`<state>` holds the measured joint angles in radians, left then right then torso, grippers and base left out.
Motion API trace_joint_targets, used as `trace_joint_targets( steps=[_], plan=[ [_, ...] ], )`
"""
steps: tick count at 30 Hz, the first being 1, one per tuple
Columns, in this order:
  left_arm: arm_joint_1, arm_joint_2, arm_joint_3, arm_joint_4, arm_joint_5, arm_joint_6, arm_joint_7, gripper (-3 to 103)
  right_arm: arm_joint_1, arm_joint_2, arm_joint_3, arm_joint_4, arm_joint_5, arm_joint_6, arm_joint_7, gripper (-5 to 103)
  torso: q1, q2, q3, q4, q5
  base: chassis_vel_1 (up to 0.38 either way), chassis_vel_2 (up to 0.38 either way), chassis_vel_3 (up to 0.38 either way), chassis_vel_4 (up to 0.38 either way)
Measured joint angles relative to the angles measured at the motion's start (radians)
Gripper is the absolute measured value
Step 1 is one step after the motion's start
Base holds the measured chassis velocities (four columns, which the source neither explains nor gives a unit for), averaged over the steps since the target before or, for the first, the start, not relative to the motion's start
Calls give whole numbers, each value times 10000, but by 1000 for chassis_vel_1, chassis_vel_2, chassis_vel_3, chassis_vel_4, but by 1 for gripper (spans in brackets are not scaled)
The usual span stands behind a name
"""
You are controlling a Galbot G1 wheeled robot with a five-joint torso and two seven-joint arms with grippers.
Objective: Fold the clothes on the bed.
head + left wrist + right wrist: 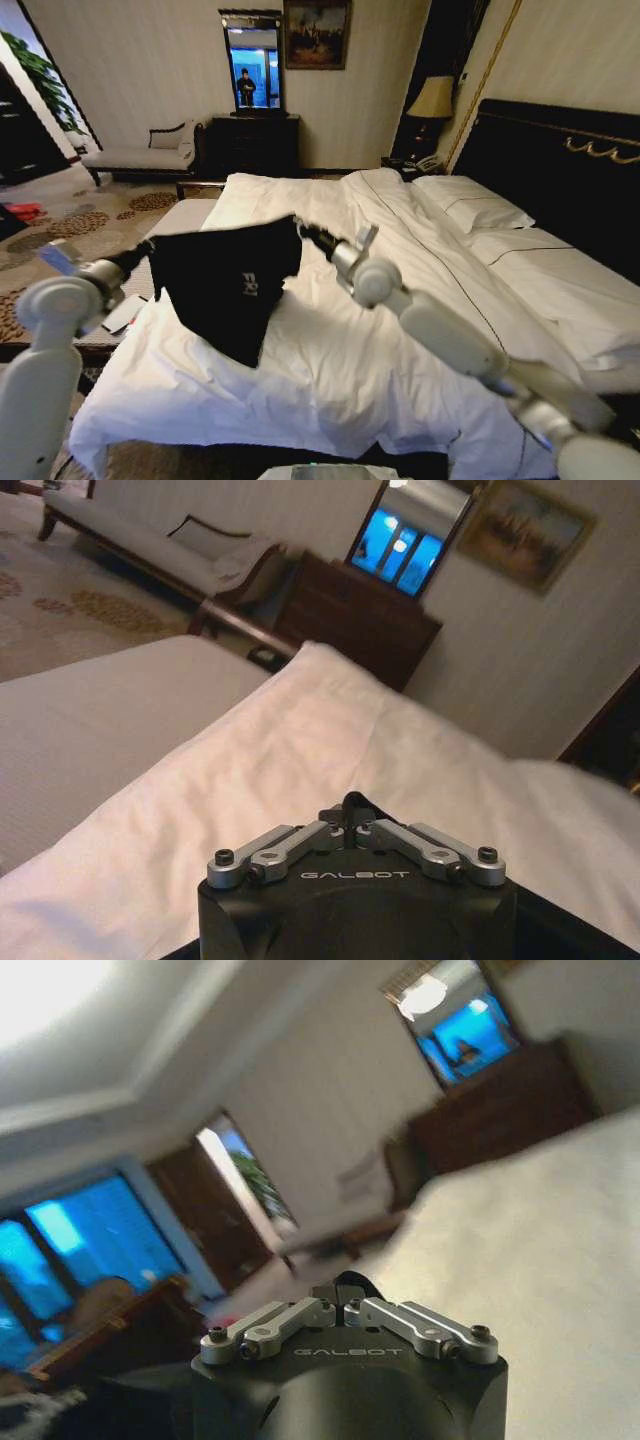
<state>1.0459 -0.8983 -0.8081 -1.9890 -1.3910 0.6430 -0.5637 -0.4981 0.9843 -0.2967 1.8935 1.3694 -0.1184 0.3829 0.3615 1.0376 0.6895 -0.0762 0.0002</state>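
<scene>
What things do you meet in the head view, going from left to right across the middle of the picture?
Left gripper, holding one top corner of the black T-shirt → the T-shirt itself, lifted above the white duvet → right gripper, holding the other top corner → pillows → dark headboard of the bed.

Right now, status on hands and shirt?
Left hand and right hand shut on black T-shirt, one at each side. Shirt lifted, hanging over the bed. Nothing in the way.

Head high; wrists near bed [330, 380]
</scene>
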Motion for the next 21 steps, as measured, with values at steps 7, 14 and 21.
trace_joint_targets(
  steps=[7, 14, 21],
  plan=[
    [403, -388, 306, -13, 616, 8, -42, 0, -912, 653, 197, -616, -495, -174, 446, 0, 3, -1, 2, 9, -3, 0, 0, 0, 0],
    [387, 63, -270, -786, 308, -199, -49, 0, -530, 567, 596, -283, -346, -25, 20, 0, 2, 0, 2, 8, -3, 0, 0, 0, 0],
    [-286, 1945, -1252, -1795, -673, -925, 480, 0, 492, -206, 1379, 662, 580, 942, -1492, 0, 2, 0, 1, 6, 1, 0, 0, 0, 0]
  ],
)
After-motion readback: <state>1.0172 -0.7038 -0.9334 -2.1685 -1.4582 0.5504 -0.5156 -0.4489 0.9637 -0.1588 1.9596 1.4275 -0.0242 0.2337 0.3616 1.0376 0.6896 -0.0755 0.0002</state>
